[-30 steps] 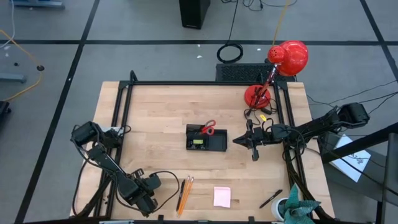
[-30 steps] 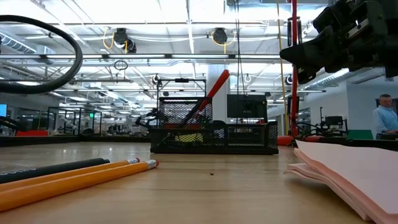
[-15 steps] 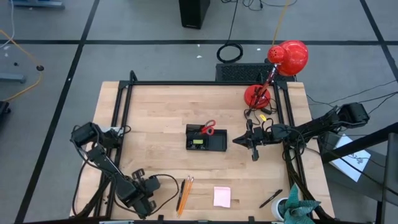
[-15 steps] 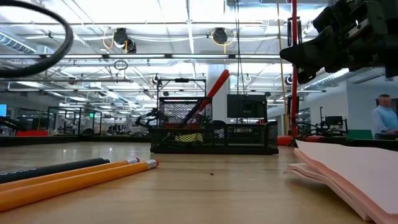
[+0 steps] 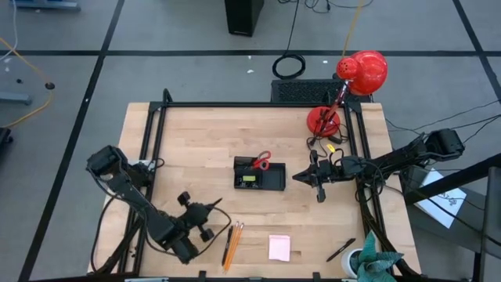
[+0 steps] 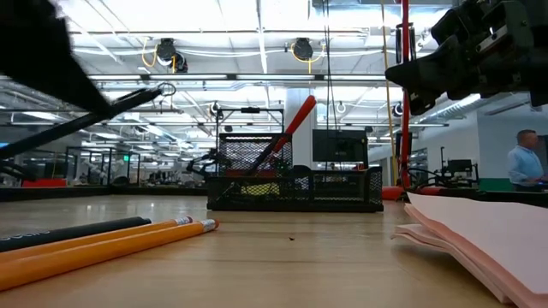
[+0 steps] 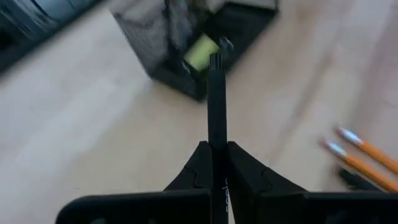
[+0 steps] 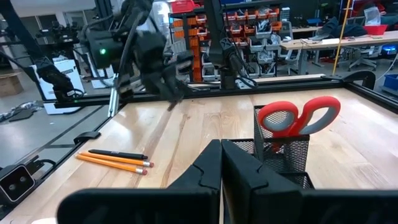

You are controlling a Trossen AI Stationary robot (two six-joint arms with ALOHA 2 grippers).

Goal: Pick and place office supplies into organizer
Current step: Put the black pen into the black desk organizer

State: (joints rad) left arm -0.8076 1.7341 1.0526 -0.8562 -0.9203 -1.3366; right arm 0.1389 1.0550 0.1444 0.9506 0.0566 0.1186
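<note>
My left gripper [image 5: 202, 213] hangs over the near-left part of the table, shut on a dark pen [image 7: 216, 99] that points at the black organizer [image 5: 260, 177]. The red-handled scissors [image 5: 262, 163] stand in the organizer's taller section, and a small yellow item [image 5: 249, 179] lies in a low one. Two orange pencils [image 5: 234, 241] and a dark pen [image 8: 118, 154] lie flat on the table by my left gripper. The pink sticky-note pad [image 5: 279, 247] and another dark pen [image 5: 340, 251] lie near the table's near edge. My right gripper [image 5: 317, 184] hovers shut just right of the organizer. My left gripper pinches the dark pen between its two fingers [image 7: 239, 168] at one end [image 7: 216, 140]. The pen lies along the fingers and sticks straight out ahead of them. It is lifted clear of the table, and in the low view it slants upward [image 6: 103, 111].
A red desk lamp [image 5: 356, 78] stands at the far right corner. The black table frame [image 5: 156, 125] runs along the left, far and right sides. Cables trail from my left arm [image 5: 129, 196]. Bare wood lies between the organizer and the pencils. A person [image 6: 524, 167] stands in the room behind.
My left gripper has risen from the near-left edge and swung right and farther, toward the organizer, carrying the dark pen clear of the table. In the low view the cable loop has gone, and the arm and slanting pen show instead. My right arm has kept still.
</note>
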